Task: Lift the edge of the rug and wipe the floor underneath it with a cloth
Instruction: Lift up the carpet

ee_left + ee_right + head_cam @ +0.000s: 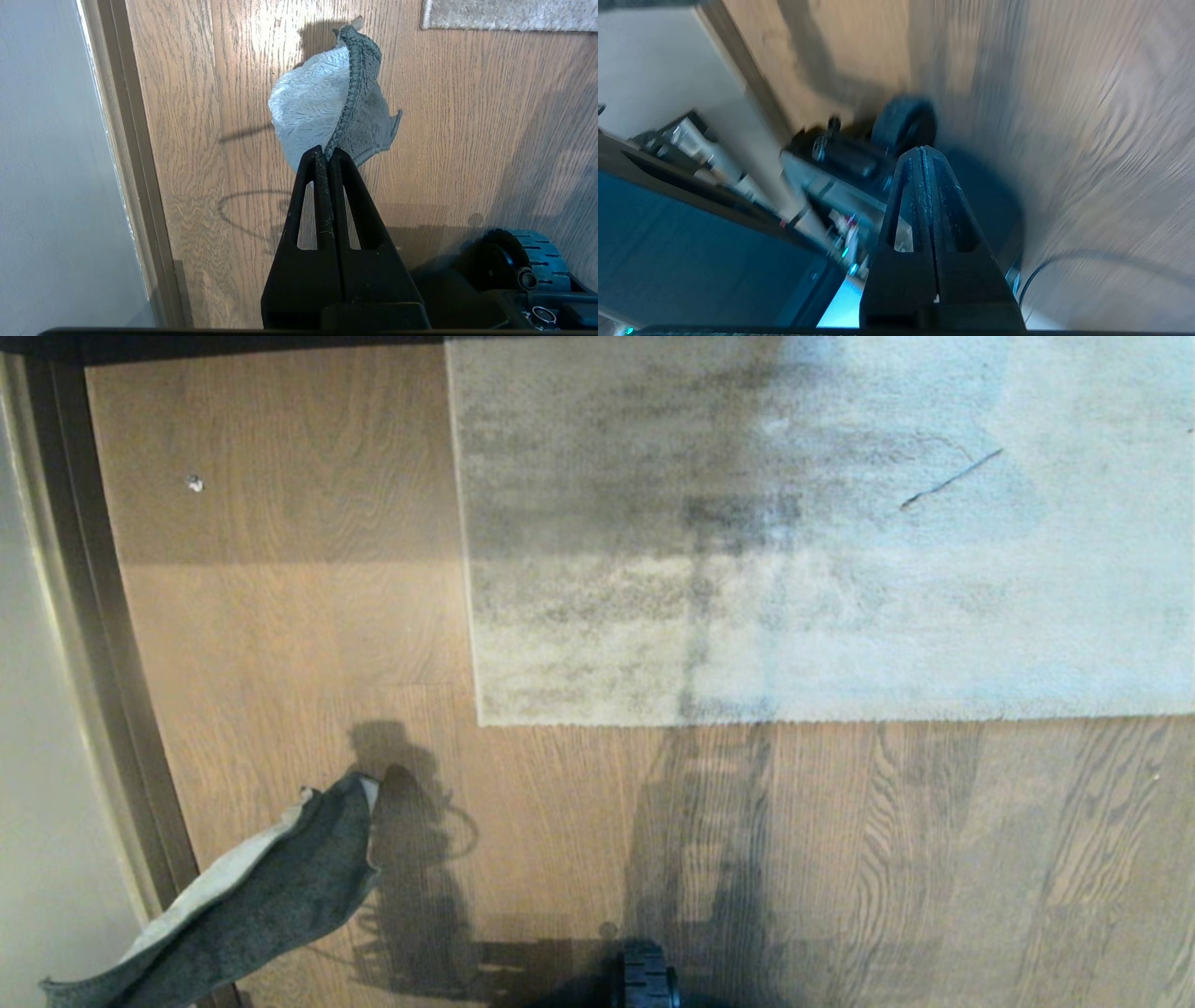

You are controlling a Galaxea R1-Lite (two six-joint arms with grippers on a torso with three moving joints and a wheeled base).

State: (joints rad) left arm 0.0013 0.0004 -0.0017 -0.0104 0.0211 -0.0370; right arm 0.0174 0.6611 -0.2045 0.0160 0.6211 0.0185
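Note:
A pale grey-beige rug lies flat across the upper right of the head view, its near rug edge [794, 719] straight and its corner [482, 721] square on the brown wood floor [299, 644]. My left gripper [327, 154] is shut on the cloth [327, 107], dark grey on one face and off-white on the other, which hangs above the floor. In the head view the cloth [252, 896] shows at the lower left; the gripper itself is out of that view. My right gripper [923, 150] is shut and empty, pointing toward the robot's base, its view blurred.
A dark brown baseboard strip [103, 644] and a pale wall [28, 803] run down the left. A small white speck [194, 483] lies on the floor. A black base wheel [644, 975] shows at the bottom edge. The rug's corner [467, 18] appears in the left wrist view.

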